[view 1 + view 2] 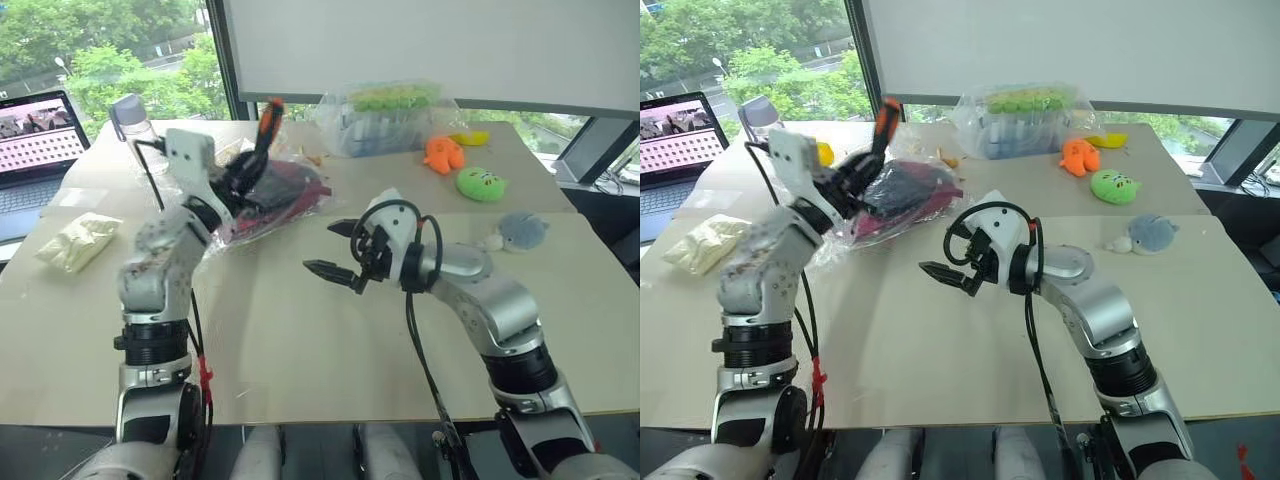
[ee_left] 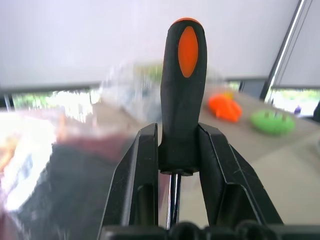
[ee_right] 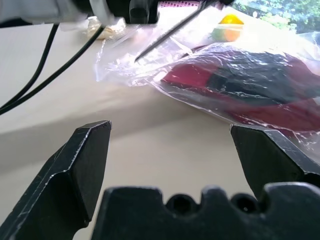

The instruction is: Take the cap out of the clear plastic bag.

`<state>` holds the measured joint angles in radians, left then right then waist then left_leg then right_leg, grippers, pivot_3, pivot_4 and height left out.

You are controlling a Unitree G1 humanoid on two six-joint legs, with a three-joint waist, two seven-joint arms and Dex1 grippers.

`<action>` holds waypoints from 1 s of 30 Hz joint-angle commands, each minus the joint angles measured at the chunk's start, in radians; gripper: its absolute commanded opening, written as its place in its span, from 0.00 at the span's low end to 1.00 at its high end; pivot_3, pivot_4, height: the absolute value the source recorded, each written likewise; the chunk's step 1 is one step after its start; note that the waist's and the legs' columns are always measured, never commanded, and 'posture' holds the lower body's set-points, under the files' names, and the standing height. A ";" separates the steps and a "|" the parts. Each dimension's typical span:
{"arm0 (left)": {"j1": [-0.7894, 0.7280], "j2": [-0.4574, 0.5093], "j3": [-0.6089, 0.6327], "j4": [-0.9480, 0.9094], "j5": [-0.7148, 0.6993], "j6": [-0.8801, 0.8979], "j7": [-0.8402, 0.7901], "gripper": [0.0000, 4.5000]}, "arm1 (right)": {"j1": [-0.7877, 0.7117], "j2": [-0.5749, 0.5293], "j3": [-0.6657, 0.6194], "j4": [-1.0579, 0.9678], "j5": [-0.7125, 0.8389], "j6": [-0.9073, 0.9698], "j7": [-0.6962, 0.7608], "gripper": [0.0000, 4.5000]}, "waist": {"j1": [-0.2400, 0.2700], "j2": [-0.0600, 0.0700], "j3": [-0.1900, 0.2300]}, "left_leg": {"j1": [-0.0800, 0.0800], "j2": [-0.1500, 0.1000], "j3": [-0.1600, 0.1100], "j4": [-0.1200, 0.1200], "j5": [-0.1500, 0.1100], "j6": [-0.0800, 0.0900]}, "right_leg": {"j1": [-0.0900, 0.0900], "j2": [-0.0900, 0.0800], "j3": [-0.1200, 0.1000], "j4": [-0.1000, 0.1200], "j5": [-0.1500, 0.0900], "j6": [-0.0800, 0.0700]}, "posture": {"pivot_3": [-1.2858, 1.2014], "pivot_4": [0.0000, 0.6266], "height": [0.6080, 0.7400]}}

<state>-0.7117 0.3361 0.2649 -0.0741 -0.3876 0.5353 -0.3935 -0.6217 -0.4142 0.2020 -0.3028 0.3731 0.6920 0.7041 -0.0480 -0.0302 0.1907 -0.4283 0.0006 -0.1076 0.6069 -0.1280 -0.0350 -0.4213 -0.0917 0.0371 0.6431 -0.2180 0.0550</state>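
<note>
Clamping a screwdriver with a black and orange handle, the left gripper has its two black fingers pressed against the base of the handle, and the thin metal shaft runs back between them toward the wrist. In the head views this gripper is raised above the far left part of the table with the handle pointing up and away. The shaft's tip hangs just above a crinkled edge of the large, thin, transparent plastic bag; whether it touches the film cannot be told.

The bag lies on the pale beige tabletop, just beside and below the left gripper. Inside it sits the dark red baseball cap with a black inner lining, fully wrapped in the film.

The right gripper hovers over the middle of the table with its black fingers spread wide apart and nothing between them, aimed toward the bag and near its closest edge.

Further out, a clear bag wrapped around a tray of green-topped items stands at the far edge. To its right lie an orange plush toy, a green plush toy and a grey-blue plush toy. On the left are an open laptop, a clear bottle with a grey cap and a crumpled pale yellow packet.
</note>
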 commanded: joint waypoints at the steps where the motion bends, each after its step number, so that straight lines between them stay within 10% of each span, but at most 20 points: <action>1: -0.047 0.110 0.169 -0.010 0.030 -0.053 0.130 0.14 | -0.031 0.012 0.004 0.001 -0.002 -0.042 0.021 1.00 | -0.010 0.000 0.000 | 0.000 0.000 0.000 0.000 0.000 0.000 | 0.000 0.000 0.000 0.000 0.000 0.000 | 0.52 0.24 1.00; 10: 0.103 0.311 0.368 0.183 0.021 0.070 0.199 0.14 | -0.069 0.047 0.027 0.076 -0.012 -0.099 0.071 1.00 | -0.016 0.000 0.000 | 0.003 0.000 0.000 -0.002 0.000 0.000 | 0.001 0.001 0.000 0.000 0.000 0.000 | 0.52 0.24 1.00; 30: 0.492 0.294 0.382 0.513 0.051 -0.277 0.075 0.14 | -0.072 0.090 -0.006 0.095 0.010 -0.142 0.104 1.00 | 0.009 -0.001 -0.001 | 0.002 0.001 0.000 -0.004 -0.001 -0.001 | 0.000 0.000 -0.001 -0.002 0.000 -0.003 | 0.52 0.24 1.00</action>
<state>-0.2363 0.6384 0.6488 0.4209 -0.3210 0.2672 -0.3017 -0.6809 -0.3260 0.2219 -0.1818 0.3721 0.5752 0.8046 -0.0393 -0.0311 0.1902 -0.4256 0.0021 -0.1074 0.6024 -0.1287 -0.0364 -0.4218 -0.0919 0.0365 0.6410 -0.2176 0.0522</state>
